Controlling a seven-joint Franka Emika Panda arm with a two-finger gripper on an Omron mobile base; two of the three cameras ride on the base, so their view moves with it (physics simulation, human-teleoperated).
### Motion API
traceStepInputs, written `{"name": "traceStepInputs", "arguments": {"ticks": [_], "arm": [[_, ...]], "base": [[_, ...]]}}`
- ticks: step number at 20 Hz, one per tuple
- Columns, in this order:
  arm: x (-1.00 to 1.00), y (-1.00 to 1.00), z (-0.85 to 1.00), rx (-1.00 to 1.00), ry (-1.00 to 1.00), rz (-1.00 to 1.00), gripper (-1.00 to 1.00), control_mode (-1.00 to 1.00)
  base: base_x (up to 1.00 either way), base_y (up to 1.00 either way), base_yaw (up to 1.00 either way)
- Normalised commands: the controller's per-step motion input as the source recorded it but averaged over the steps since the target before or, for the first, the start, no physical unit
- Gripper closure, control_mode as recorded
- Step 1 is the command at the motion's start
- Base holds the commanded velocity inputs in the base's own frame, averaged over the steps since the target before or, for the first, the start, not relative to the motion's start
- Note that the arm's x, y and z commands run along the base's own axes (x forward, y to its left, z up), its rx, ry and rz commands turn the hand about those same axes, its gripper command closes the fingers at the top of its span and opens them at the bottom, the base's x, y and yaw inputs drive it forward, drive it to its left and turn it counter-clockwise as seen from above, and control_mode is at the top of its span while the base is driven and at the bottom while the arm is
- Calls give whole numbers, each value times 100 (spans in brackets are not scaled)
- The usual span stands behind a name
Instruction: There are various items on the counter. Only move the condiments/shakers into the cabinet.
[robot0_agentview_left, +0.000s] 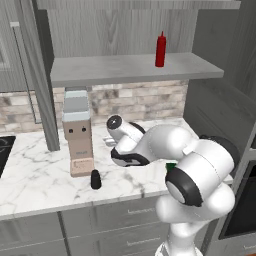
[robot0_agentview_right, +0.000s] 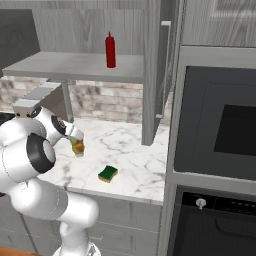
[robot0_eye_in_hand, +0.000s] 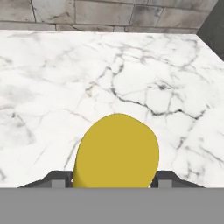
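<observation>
While pincer (robot0_eye_in_hand: 114, 177) is pinching yellow bottle (robot0_eye_in_hand: 116, 151) at lower centre over tabletop (robot0_eye_in_hand: 52, 87), firm grip is preventing slip.

A red bottle (robot0_agentview_left: 160, 49) stands on the light-grey shelf board (robot0_agentview_left: 100, 70). Below that board, the counter (robot0_agentview_left: 35, 170) is white with grey veins; the shaker (robot0_agentview_left: 95, 179) black, the sponge (robot0_agentview_right: 108, 174) green-and-yellow.

Bottle (robot0_agentview_left: 160, 49) on shelf board (robot0_agentview_left: 100, 70) (above counter (robot0_agentview_left: 40, 165))
</observation>
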Motion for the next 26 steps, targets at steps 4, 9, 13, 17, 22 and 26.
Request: {"name": "traceStepInputs", "arguments": {"ticks": [4, 9, 13, 17, 22, 26], "arm": [[-13, 0, 27, 0, -9, 0, 100, -100], [-44, 2, 80, 0, -3, 7, 100, -100], [-62, 10, 100, 0, 0, 17, 100, -100], [-78, 23, 100, -5, 0, 24, 100, -100], [-90, 18, 100, -9, -2, 39, 100, -100], [-78, 0, 100, -2, -11, 40, 100, -100]], "base": [[0, 0, 0], [0, 0, 0], [0, 0, 0], [0, 0, 0], [0, 0, 0], [0, 0, 0]]}}
